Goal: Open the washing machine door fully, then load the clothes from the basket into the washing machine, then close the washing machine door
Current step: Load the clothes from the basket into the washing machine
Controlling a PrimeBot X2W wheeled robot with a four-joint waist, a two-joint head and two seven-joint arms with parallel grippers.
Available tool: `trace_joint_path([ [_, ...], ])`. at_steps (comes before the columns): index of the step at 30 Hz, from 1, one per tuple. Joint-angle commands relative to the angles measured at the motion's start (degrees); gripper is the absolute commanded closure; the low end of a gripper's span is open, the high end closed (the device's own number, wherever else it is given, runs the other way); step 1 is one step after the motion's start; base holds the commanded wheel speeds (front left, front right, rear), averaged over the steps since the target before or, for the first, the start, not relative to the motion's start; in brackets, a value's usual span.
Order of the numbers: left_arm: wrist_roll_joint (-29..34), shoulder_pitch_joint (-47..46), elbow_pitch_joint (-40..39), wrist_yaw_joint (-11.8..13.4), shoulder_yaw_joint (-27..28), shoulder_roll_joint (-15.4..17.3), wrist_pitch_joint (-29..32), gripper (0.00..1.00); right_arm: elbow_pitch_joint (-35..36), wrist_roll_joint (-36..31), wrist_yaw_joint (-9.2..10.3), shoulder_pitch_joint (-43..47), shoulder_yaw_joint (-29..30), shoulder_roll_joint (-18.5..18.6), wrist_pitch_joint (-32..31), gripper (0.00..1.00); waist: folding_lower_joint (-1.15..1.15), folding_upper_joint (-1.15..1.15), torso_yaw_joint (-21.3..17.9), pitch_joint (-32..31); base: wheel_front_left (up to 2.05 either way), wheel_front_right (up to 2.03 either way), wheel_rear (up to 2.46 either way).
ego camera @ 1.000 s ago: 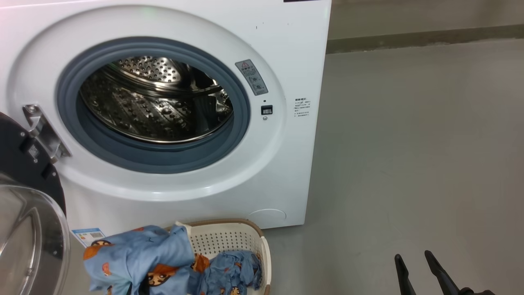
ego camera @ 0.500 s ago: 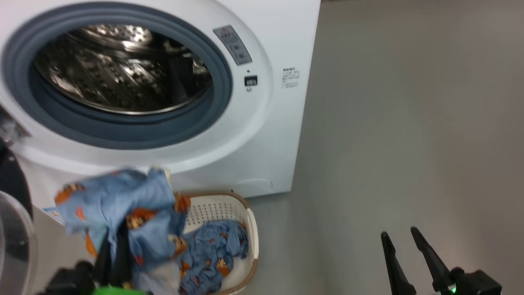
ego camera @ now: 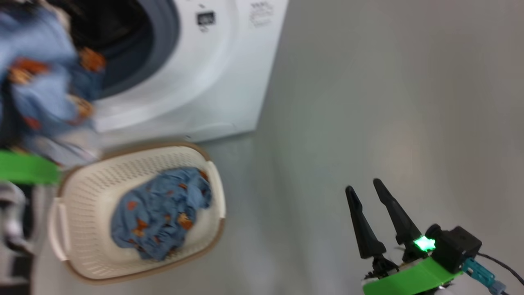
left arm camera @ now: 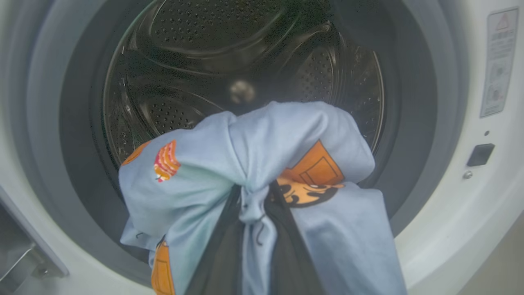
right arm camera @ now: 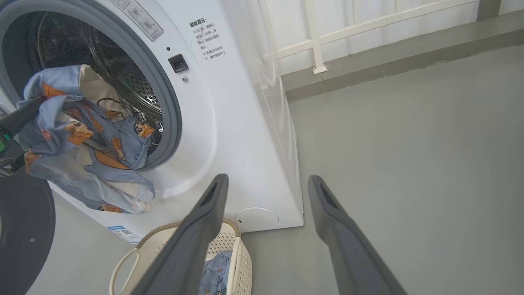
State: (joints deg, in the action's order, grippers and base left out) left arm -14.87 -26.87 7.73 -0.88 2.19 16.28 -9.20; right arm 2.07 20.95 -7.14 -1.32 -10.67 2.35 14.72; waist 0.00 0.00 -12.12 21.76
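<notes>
The left gripper (left arm camera: 256, 192) is pinched tight on a light-blue garment (left arm camera: 262, 139), apparently just at the mouth of the washing machine (ego camera: 213, 82). More clothes (ego camera: 159, 209) lie in the basket (ego camera: 86, 184) on the floor (ego camera: 368, 102) near it. Far right, the right gripper (ego camera: 363, 186) hangs spread wide, empty.

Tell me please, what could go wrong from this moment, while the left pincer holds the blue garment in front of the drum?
1. The held garment hangs well below the left pincer; its tail may stay draped over the gasket and be trapped by the door later.
2. Another garment lies in the basket; closing early would leave it behind.
</notes>
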Motion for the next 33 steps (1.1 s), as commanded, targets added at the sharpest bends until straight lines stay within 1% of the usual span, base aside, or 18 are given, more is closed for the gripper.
trace_joint_path([
  [1, 0.49, -3.67, -0.04, -0.55, 2.42, 3.85, 0.67, 1.0, 1.53, 0.92, -0.35, -1.32, -1.98, 0.53, 0.28, 0.0, 0.0, 0.0, -8.05, 8.89, 0.0, 0.0, 0.0],
  [4, 1.29, -9.44, 3.76, -1.41, 2.84, 7.56, 1.81, 1.0, 1.67, 2.34, -0.35, -2.3, -3.63, 0.53, 0.28, 0.0, 0.0, 0.0, -10.66, 11.16, 0.0, 0.0, 0.0],
  [5, 1.52, -11.34, 5.01, -1.55, 2.82, 8.4, 2.11, 1.0, 1.74, 2.68, -0.35, -2.49, -4.29, 0.53, 0.28, 0.0, 0.0, 0.0, -11.41, 11.79, 0.0, 0.0, 0.0],
  [6, 1.52, -11.34, 5.01, -1.55, 2.82, 8.4, 2.11, 1.0, 1.74, 2.68, -0.35, -2.49, -4.29, 0.53, 0.28, 0.0, 0.0, 0.0, -11.41, 11.79, 0.0, 0.0, 0.0],
  [7, 2.14, -15.03, 7.86, -2.1, 2.35, 10.04, 2.5, 1.0, 1.73, 3.37, -0.35, -2.69, -5.7, 0.53, 0.28, 0.0, 0.0, 0.0, -12.84, 12.79, 0.0, 0.0, 0.0],
  [9, 2.71, -18.45, 11.34, -2.45, 1.99, 11.41, 2.23, 1.0, 1.52, 3.82, -0.35, -2.67, -7.04, 0.53, 0.28, 0.0, 0.0, 0.0, -14.14, 13.4, 0.0, 0.0, 0.0],
  [13, 3.08, -24.85, 18.96, -3.08, 1.67, 13.72, 1.88, 1.0, 2.02, 4.73, -0.35, -2.46, -8.88, 0.53, 0.28, 0.0, 0.0, 0.0, -16.25, 15.1, 0.0, 0.0, 0.0],
  [15, 3.52, -27.78, 22.46, -3.39, 1.55, 15.4, 1.35, 1.0, 2.26, 4.96, -0.35, -2.27, -10.0, 0.53, 0.28, 0.0, 0.0, 0.0, -17.32, 16.2, 0.0, 0.0, 0.0],
  [17, 5.0, -30.47, 24.83, -3.71, 0.61, 17.57, 0.86, 1.0, 2.36, 5.05, -0.35, -1.98, -11.14, 0.53, 0.28, 0.0, 0.0, 0.0, -18.17, 17.33, 0.0, 0.0, 0.0],
  [20, 5.62, -35.91, 27.25, -4.54, -0.42, 19.86, 0.6, 1.0, 2.55, 4.8, -0.35, -1.46, -12.81, 0.53, 0.28, 0.0, 0.0, 0.0, -18.94, 19.37, 0.0, 0.0, 0.0],
  [27, 5.1, -49.4, 32.34, -5.62, -1.9, 22.56, 0.18, 1.0, 2.67, 4.32, -0.35, 0.18, -15.03, 0.53, 0.28, 0.0, 0.0, 0.0, -19.41, 23.69, 0.0, 0.0, 0.0],
  [33, 6.41, -57.96, 35.01, -5.89, -4.4, 23.49, -0.19, 1.0, 3.13, 4.77, -0.35, 1.05, -14.87, 0.53, 0.28, 0.0, 0.0, 0.0, -18.8, 26.07, 0.0, 0.0, 0.0],
])
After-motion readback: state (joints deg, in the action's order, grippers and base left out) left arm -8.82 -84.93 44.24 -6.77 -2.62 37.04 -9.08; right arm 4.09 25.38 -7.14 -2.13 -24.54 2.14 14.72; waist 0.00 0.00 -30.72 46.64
